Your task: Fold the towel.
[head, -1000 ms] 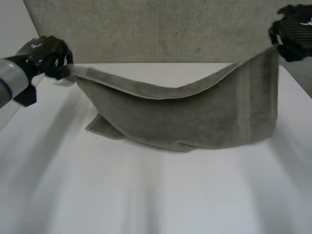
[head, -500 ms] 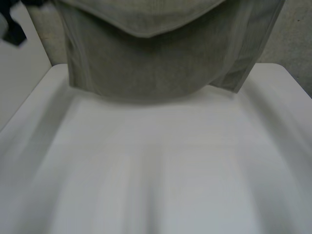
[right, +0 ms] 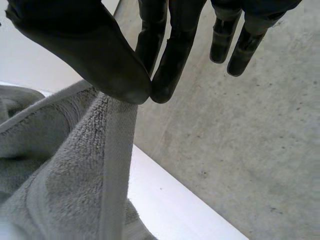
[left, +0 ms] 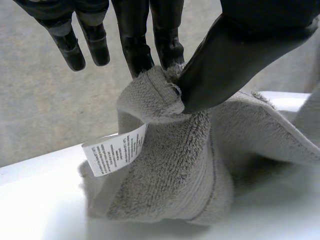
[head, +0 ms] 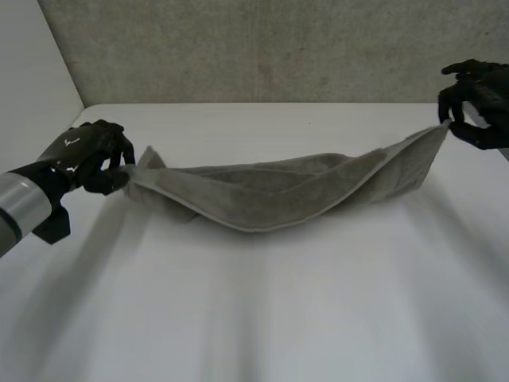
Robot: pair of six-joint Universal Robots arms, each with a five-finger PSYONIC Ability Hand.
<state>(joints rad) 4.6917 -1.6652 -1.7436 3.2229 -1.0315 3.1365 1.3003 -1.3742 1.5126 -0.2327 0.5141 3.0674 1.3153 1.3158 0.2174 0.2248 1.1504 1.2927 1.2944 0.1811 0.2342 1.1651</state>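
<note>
A grey-green towel (head: 278, 191) is stretched across the white table (head: 262, 310), sagging onto it in the middle, doubled lengthwise. My left hand (head: 91, 155) pinches the towel's left end between thumb and fingers; in the left wrist view that corner of the towel (left: 165, 165) bunches under the left hand (left: 225, 55), with a white care label (left: 114, 150) hanging beside it. My right hand (head: 477, 99) holds the right end well above the table. In the right wrist view the thumb and fingers of the right hand (right: 100, 60) pinch the towel (right: 75, 165) by its corner.
A grey concrete-like wall (head: 262, 48) stands behind the table's far edge. The table's left edge runs close to my left arm (head: 24, 211). Bare white tabletop lies in front of the towel.
Both hands have come down from high up, where the towel hung in front of the camera. The towel now lies low, its middle resting on the table.
</note>
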